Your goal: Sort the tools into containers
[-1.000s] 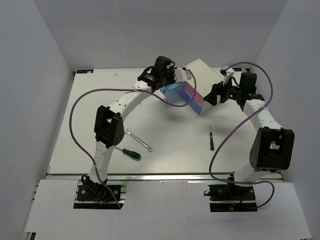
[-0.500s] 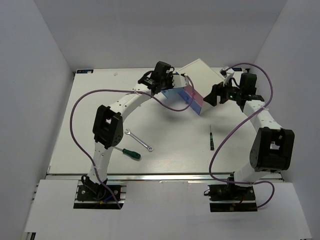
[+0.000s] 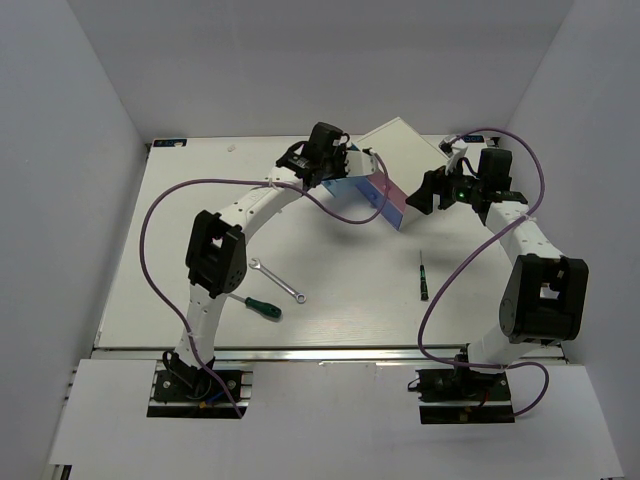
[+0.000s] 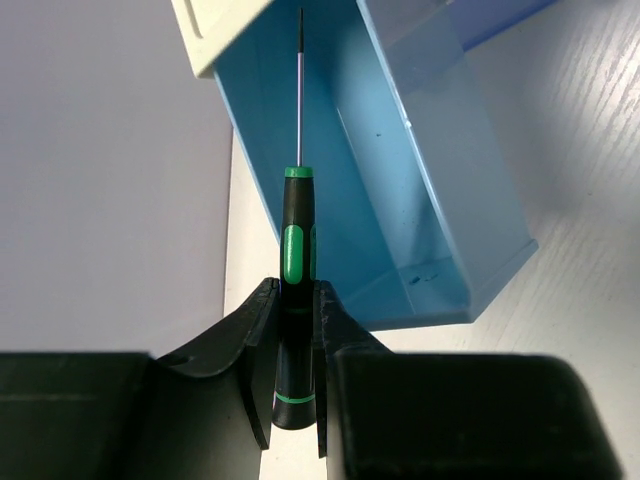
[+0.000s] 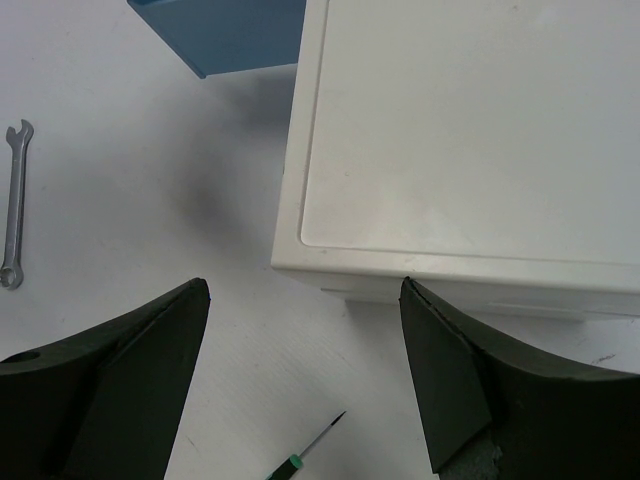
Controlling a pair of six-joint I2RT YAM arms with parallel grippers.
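My left gripper is shut on a thin dark mini screwdriver with green bands. It holds the tool over the pulled-out blue drawer, tip pointing into it. The drawer sticks out of the white cabinet, beside the pink drawer front. My right gripper is open and empty at the cabinet's right side. The second mini screwdriver lies on the table and shows below the right gripper in the right wrist view. The silver wrench and the green-handled screwdriver lie front left.
The cabinet stands turned at an angle at the back of the white table. The purple cables of both arms loop over the table. Grey walls close in the left, back and right sides.
My left gripper has moved slightly down with the mini screwdriver, over the blue drawer. The right gripper has barely shifted. The tools on the table have not moved.
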